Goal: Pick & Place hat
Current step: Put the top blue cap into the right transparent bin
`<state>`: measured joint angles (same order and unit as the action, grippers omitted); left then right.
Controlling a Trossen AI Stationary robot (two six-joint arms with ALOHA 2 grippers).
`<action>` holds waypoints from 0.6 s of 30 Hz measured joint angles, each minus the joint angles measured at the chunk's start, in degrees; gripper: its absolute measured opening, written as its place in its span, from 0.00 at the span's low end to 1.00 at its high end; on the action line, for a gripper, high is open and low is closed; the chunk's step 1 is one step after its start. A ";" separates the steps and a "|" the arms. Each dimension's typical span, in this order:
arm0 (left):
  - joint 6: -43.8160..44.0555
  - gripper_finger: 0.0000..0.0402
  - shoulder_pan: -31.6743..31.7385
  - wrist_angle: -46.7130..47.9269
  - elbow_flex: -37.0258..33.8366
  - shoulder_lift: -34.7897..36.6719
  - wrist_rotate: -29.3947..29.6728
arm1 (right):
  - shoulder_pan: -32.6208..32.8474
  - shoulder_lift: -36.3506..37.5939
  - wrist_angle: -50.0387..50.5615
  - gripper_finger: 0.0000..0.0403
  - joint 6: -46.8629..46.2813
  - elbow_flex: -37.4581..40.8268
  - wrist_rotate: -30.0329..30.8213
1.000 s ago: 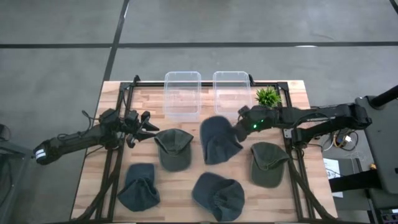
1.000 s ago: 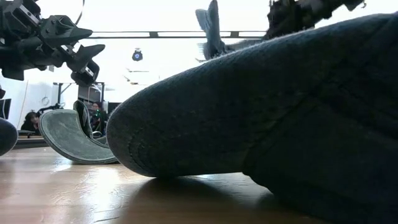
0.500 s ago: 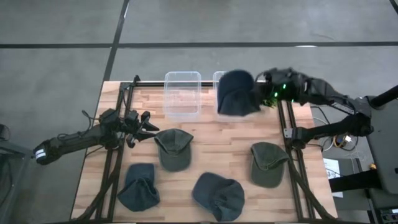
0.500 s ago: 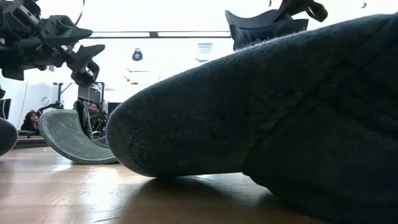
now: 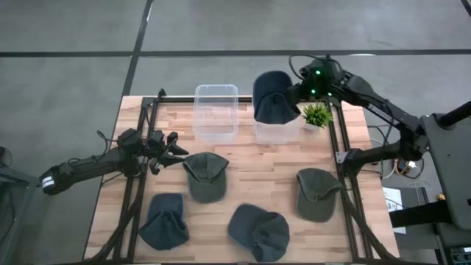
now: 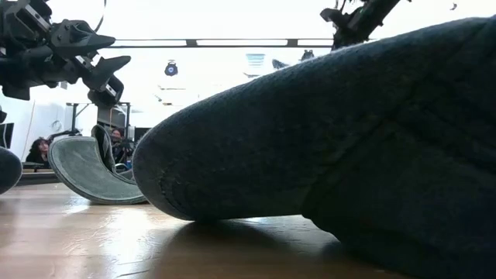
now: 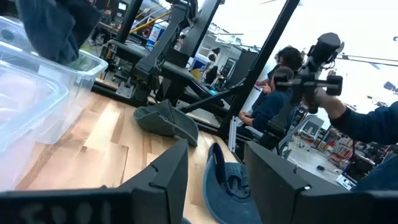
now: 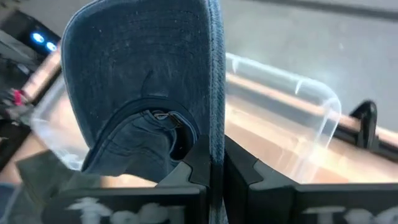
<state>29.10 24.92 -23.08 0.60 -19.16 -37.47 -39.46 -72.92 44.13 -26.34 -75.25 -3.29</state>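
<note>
My right tool (image 5: 300, 90) is clamped on the brim edge of a dark blue hat (image 5: 273, 99), holding it at the upper centre of the high view, over the right clear bin (image 5: 277, 131). In the right wrist view the hat (image 8: 140, 93) hangs crown-out, denim-like, its inner band and back strap showing; I can read no label or writing on it. My left tool (image 5: 171, 145) waits at centre left above the surface (image 5: 254, 180), fingers apart, beside a green hat (image 5: 205, 175).
</note>
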 joint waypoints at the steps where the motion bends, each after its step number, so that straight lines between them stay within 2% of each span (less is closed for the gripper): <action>1: 0.04 0.38 0.00 0.00 0.00 0.00 0.00 | -0.24 -0.82 -0.01 0.03 0.00 0.21 -0.37; 18: 0.09 0.38 0.01 -0.01 0.00 0.00 0.00 | -0.76 -8.02 0.49 0.03 -2.04 0.38 0.28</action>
<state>29.19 24.93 -23.09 0.60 -19.16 -37.47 -40.23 -80.94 44.62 -28.38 -74.87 -3.01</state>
